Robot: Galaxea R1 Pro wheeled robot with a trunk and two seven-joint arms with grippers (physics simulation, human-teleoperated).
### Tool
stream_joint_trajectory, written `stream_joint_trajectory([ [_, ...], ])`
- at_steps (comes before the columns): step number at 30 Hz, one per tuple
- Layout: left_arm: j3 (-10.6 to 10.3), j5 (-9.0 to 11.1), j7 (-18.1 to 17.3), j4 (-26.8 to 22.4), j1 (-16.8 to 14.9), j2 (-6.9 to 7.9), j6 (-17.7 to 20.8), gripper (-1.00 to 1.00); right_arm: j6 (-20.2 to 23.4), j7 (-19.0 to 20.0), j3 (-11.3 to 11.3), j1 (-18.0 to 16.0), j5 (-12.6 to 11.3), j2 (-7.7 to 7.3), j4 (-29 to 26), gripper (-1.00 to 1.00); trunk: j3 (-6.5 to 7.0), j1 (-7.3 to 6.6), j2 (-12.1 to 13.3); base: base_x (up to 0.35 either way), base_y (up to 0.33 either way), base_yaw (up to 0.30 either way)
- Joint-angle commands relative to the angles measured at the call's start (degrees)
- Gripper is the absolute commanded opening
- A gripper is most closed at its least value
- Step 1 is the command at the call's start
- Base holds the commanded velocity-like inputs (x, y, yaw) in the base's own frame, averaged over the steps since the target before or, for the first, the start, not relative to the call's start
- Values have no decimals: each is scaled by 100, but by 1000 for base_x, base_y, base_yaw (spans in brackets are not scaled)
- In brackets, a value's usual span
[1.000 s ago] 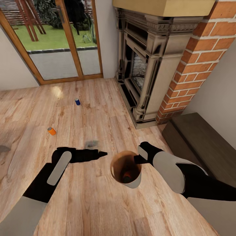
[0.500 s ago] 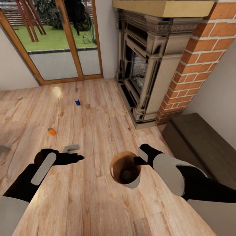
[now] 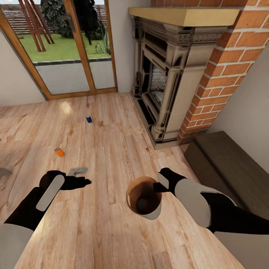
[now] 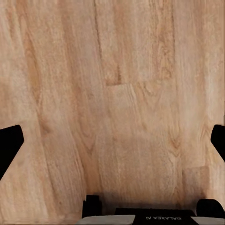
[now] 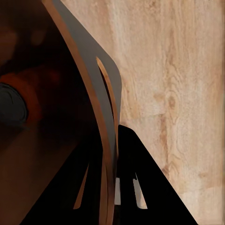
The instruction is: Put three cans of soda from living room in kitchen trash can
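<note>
Two cans (image 3: 59, 152) on floor (image 3: 112, 231) | fireplace (image 3: 160, 78) beyond | bench (image 3: 231, 164) right

txt: "GALAXEA AI" | on: left claw (image 4: 112, 140) body | upside down

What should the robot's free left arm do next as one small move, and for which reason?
Probably move the open left claw toward the orange can lying on the floor just ahead of it. The right claw holds the trash can, which has one can inside; the blue can lies farther away.
</note>
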Motion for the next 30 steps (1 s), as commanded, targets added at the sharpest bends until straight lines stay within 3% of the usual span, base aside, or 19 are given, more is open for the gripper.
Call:
stream_joint_trajectory([
  [1,0,5,47,39,0,0,0,100,-14,32,-64,2,-71,-1,0,-100,10,0,0,0,0,0],
  [12,-56,4,295,749,0,-21,0,100,-19,36,-73,28,-80,-11,0,-100,113,0,0,0,0,0],
  [30,-71,-29,310,854,0,-91,0,100,-19,35,-79,256,-82,-6,-321,-100,281,0,0,0,0,0],
])
